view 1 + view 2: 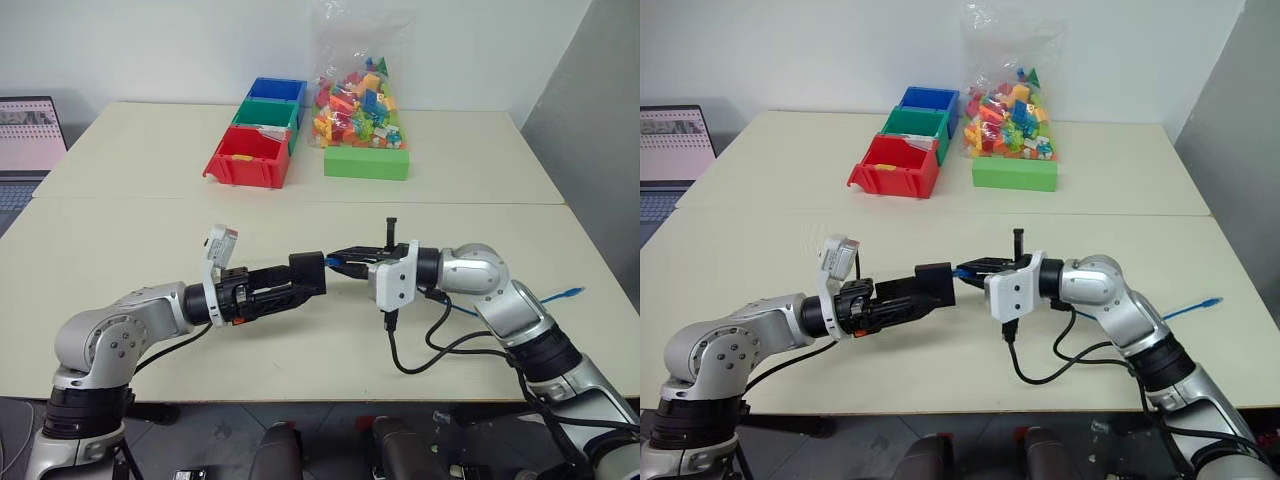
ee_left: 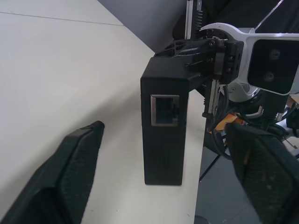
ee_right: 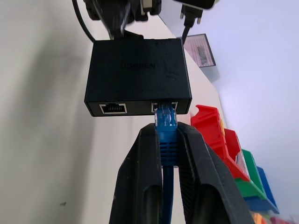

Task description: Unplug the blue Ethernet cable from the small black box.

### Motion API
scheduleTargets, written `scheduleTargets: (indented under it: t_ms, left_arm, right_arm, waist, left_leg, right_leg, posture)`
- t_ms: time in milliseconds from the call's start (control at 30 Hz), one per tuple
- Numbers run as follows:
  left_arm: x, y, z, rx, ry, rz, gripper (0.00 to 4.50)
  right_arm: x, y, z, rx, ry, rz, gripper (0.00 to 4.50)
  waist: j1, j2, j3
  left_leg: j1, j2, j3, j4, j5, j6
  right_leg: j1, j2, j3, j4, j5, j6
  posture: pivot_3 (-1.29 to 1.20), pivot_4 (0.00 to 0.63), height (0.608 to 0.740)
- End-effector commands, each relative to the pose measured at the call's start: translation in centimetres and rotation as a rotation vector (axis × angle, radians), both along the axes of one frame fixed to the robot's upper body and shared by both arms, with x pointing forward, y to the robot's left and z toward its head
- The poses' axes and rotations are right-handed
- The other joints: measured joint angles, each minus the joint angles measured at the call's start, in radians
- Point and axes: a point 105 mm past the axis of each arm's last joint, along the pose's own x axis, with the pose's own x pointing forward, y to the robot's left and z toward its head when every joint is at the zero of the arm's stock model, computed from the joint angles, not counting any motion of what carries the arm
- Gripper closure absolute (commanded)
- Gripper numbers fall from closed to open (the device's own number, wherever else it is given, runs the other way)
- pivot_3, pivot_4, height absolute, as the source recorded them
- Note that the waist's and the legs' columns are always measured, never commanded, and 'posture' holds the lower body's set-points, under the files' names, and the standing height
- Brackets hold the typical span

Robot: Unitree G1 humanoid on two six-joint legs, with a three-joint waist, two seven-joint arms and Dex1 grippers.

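— Blue, that plug: the blue Ethernet cable [image 3: 166, 140] sits seated in one port of the small black box [image 3: 138, 74], not out yet. Where is the box?

— Off the table [image 1: 150, 240], near the middle of the head view, between the two arms. The right gripper [image 3: 167, 130] comes in from 3 o'clock and the left gripper [image 2: 168, 129] from 9 o'clock.

— Any writing?

— Faint raised lettering on the box's broad face in the right wrist view. It looks like UGREEN, though I wouldn't swear to every letter.

— And the hands?

— The right one is pinched on the cable's boot, just behind the plug. The left fingers [image 2: 70, 177] stand spread, one on each side of the box, with a gap showing on both sides.

— What do the views add to each other?

— The right wrist view gives two ports side by side on one edge, one of them empty. The left wrist view gives a single empty port on another edge. The head view follows the cable out to its other plug [image 1: 572, 292], lying on the table towards 3 o'clock.

— Further out?

— A red bin [image 1: 245, 158], a green bin [image 1: 265, 113] and a blue bin [image 1: 277, 89] at 12 o'clock. A bag of coloured blocks [image 1: 360, 100] is at 1 o'clock, behind a green block [image 1: 366, 162]. A laptop [image 1: 30, 135] is at 10 o'clock.
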Motion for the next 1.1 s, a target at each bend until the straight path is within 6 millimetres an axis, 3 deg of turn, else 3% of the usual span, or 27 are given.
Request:
scheduleTargets:
  t_ms: [33, 433, 600, 667, 767, 933, 1100]
  left_arm:
    - [-0.1, -0.2, 1.5, -0.024, -0.051, -0.012, 1.2]
    - [-0.2, -0.5, 1.6, -0.024, -0.041, -0.023, 3.71]
    - [-0.3, -0.6, 1.5, -0.019, -0.031, -0.025, 3.7]
    - [-0.3, -0.6, 1.4, -0.017, -0.029, -0.029, 3.7]
    - [-0.4, -0.7, 1.3, -0.012, -0.03, -0.039, 3.7]
    - [-0.8, -0.8, 0.7, 0.023, -0.05, -0.084, 3.7]
    - [-1.4, -0.9, 0.5, 0.034, -0.109, -0.166, 3.7]
  right_arm:
    - [-0.4, 0.5, 1.4, 0.013, -0.067, 0.03, 4.33]
    - [-0.7, 0.8, 1.4, 0.021, -0.076, 0.042, 4.33]
    - [-0.7, 0.7, 0.8, -0.032, -0.1, 0.049, 4.33]
    - [-0.7, 0.7, 0.7, -0.043, -0.118, 0.05, 3.63]
    - [-0.8, 0.3, 0.8, -0.045, -0.1, 0.045, 2.96]
    - [-2.4, -0.8, 1.1, -0.011, 0.17, 0.044, 1.83]
    - [-3.1, -1.4, 2.8, 0.128, 0.582, 0.02, 1.8]
  waist:
    - [0.001, 0.0, 0.0]
    - [0.002, 0.0, 0.0]
    - [0.002, 0.0, 0.0]
    - [0.002, 0.0, 0.0]
    - [0.002, 0.0, 0.0]
    - [0.007, 0.0, 0.0]
    - [0.006, 0.0, 0.0]
  left_leg:
    - [0.0, 0.0, 0.0, 0.0, 0.0, 0.0]
    - [0.0, 0.0, 0.0, 0.0, 0.0, 0.0]
    - [0.0, 0.0, 0.0, 0.0, 0.0, 0.0]
    - [0.0, 0.0, 0.0, 0.0, 0.0, 0.0]
    - [0.0, 0.0, 0.0, 0.0, 0.0, 0.0]
    - [0.0, 0.0, 0.0, 0.0, 0.0, 0.0]
    - [0.0, 0.0, 0.0, 0.0, 0.0, 0.0]
  right_leg:
    - [0.0, 0.0, 0.0, 0.0, 0.0, 0.0]
    - [0.0, 0.0, 0.0, 0.0, 0.0, 0.0]
    - [0.0, 0.0, 0.0, 0.0, 0.0, 0.0]
    - [0.0, 0.0, 0.0, 0.0, 0.0, 0.0]
    - [0.0, 0.0, 0.0, 0.0, 0.0, 0.0]
    - [0.0, 0.0, 0.0, 0.0, 0.0, 0.0]
    - [0.0, 0.0, 0.0, 0.0, 0.0, 0.0]
  posture:
    - [0.0, 0.15, 0.74]
    - [0.0, 0.15, 0.74]
    - [0.0, 0.15, 0.74]
    - [0.0, 0.15, 0.74]
    - [0.0, 0.15, 0.74]
    - [0.0, 0.15, 0.74]
    - [0.0, 0.15, 0.74]
